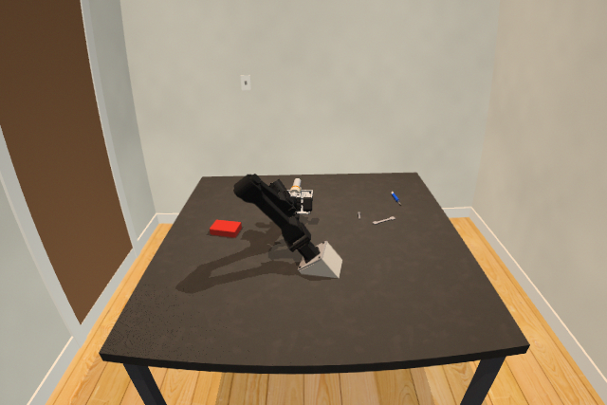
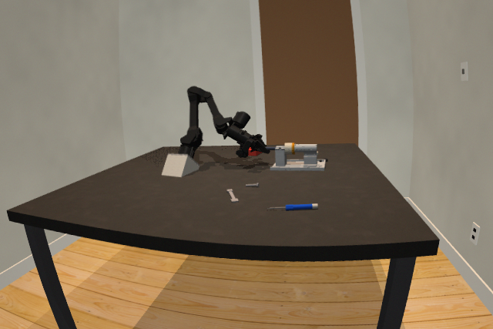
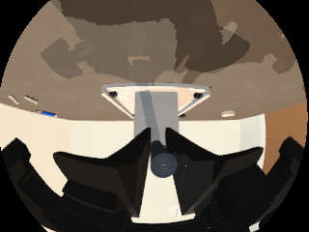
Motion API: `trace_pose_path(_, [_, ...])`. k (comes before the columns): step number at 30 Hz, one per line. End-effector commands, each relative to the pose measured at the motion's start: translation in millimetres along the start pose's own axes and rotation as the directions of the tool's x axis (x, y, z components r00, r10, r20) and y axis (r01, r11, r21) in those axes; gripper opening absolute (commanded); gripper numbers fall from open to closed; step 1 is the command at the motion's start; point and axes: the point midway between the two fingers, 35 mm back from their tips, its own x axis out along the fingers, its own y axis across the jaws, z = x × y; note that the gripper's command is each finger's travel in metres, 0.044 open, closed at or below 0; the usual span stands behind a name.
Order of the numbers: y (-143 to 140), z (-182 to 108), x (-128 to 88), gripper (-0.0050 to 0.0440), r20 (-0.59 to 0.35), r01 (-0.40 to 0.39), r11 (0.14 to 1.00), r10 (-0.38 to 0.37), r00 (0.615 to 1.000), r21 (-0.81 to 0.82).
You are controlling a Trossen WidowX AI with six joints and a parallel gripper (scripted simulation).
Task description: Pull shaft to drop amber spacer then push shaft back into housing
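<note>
The shaft fixture point(image 2: 297, 164) stands on a white baseplate at the far side of the table, with two grey blocks. An amber spacer point(image 2: 293, 146) and a cream sleeve point(image 2: 306, 146) sit on the shaft above the blocks; they also show in the top view, where the amber spacer point(image 1: 294, 189) is just behind the arm. My gripper point(image 2: 263, 148) is level with the shaft and shut on its dark round end point(image 3: 162, 162). In the wrist view the fingers clamp that end on both sides, with a grey block point(image 3: 154, 112) straight ahead.
A red block point(image 1: 225, 227) lies left of the arm. A small wrench point(image 1: 390, 218), a bolt point(image 1: 358, 214) and a blue screwdriver point(image 1: 395, 196) lie to the right. The arm's grey wedge base point(image 1: 321, 259) stands mid-table.
</note>
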Motion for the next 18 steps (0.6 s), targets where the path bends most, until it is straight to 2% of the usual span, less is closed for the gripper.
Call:
trace_pose_path(1, [0.6, 0.5, -0.8, 0.0000, -0.001, -0.002, 1.000, 0.002, 1.000, 0.005])
trace_pose_path(18, [0.6, 1.4, -2.4, 0.0000, -0.001, -0.002, 1.000, 0.002, 1.000, 0.005])
